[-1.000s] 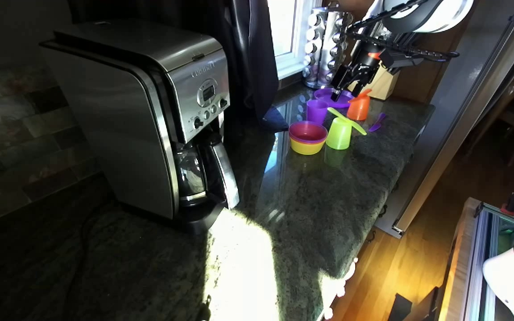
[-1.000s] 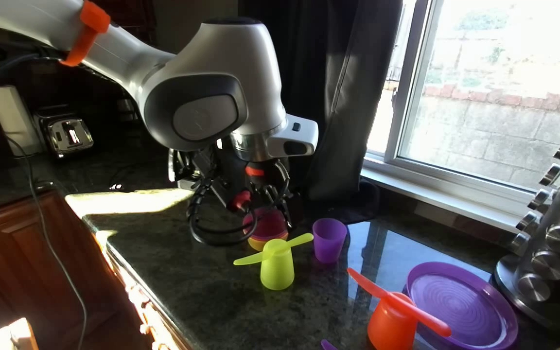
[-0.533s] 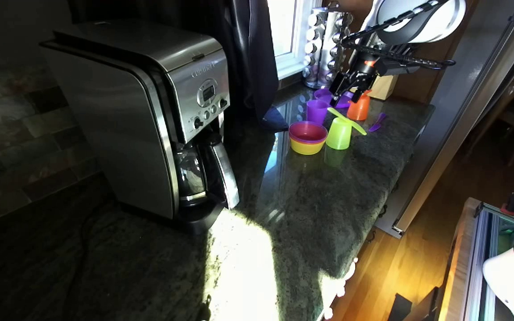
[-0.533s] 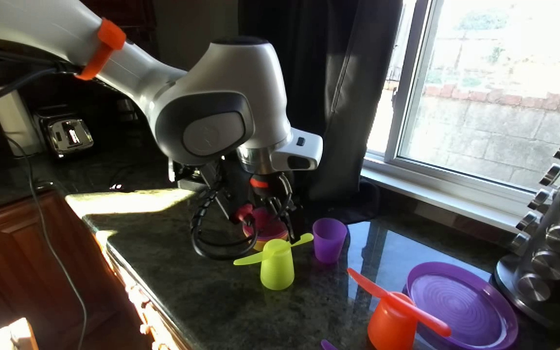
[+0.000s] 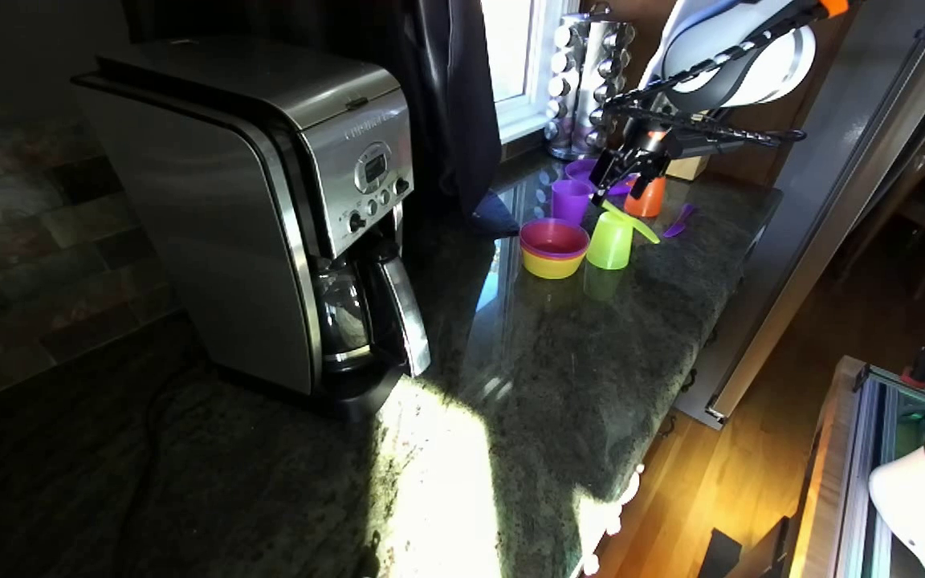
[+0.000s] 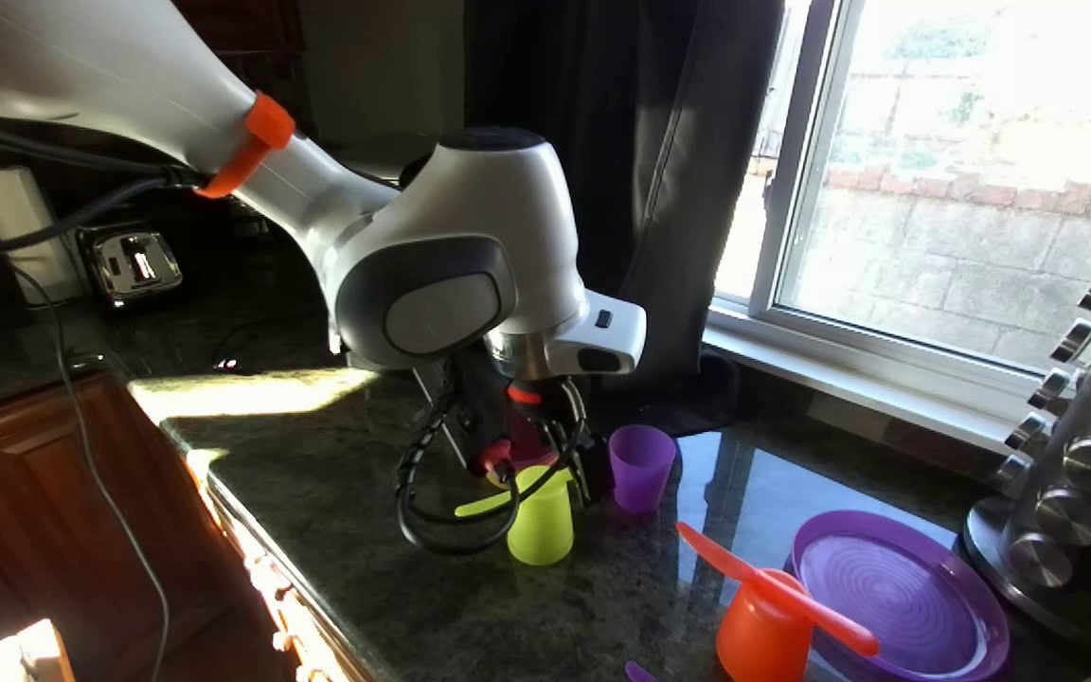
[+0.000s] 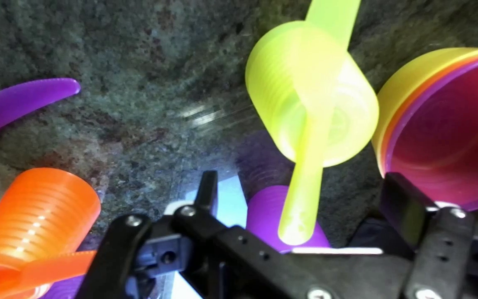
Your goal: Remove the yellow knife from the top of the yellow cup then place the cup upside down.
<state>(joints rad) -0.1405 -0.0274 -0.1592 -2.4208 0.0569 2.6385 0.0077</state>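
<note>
Yellow knife (image 7: 316, 110) was laid across the inverted yellow cup (image 7: 269, 85); in the wrist view, the knife's near end was flanked by the gripper (image 7: 303, 193), jaws parted.

My wrist view cuts off the slim lime-green plastic knife (image 7: 318, 124) beyond the ribbed lime plastic tumbler (image 7: 274, 91), the nested multicoloured round plastic bowls (image 7: 450, 124) right of the tumbler and, left of it, the purple plastic utensil (image 7: 27, 97) and ribbed orange plastic cup (image 7: 48, 211). The purple plastic cup (image 7: 264, 216) below the tumbler there is partly screened from me by the black two-fingered gripper (image 7: 303, 185) and the knife. In both exterior views the gripper hides one knife end.
</note>
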